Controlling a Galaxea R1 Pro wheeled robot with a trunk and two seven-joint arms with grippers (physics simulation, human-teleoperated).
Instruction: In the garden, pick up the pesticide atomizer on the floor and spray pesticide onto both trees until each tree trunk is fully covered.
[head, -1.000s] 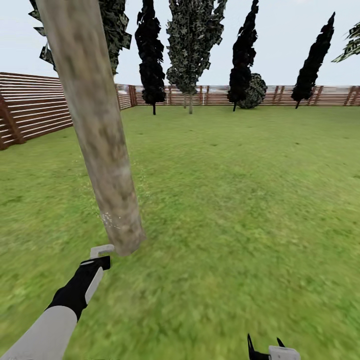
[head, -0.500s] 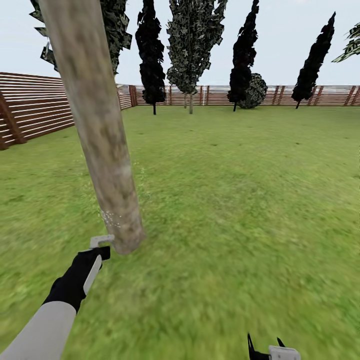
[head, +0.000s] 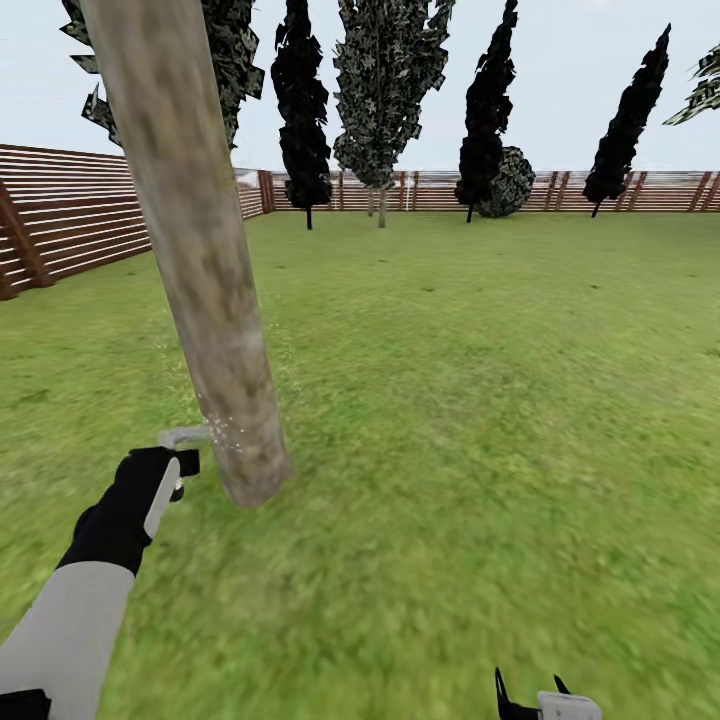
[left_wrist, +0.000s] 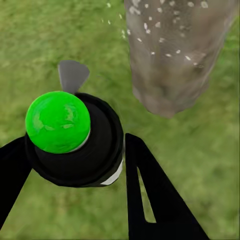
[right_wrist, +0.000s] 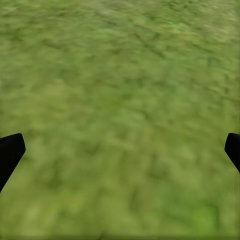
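The near tree trunk (head: 200, 260) is a thick, pale, mottled column leaning over the lawn, with white spray specks near its foot. My left gripper (head: 172, 468) is shut on the pesticide atomizer (left_wrist: 75, 142), a black can with a green ball top and a grey nozzle (head: 184, 436). It is held just left of the trunk's base (left_wrist: 175, 55), and a black finger (left_wrist: 150, 192) presses each side of the can. A second tree (head: 383, 90) stands far back by the fence. My right gripper (head: 530, 698) hangs open over bare grass.
Grass lawn (head: 480, 400) spreads to the right and ahead. A brown slat fence (head: 70, 215) runs along the left and back. Black cone conifers (head: 300, 110) and a round bush (head: 510, 180) line the far fence.
My left arm has carried the atomizer upward and a little leftward, still at the trunk's left side. The right gripper has not moved.
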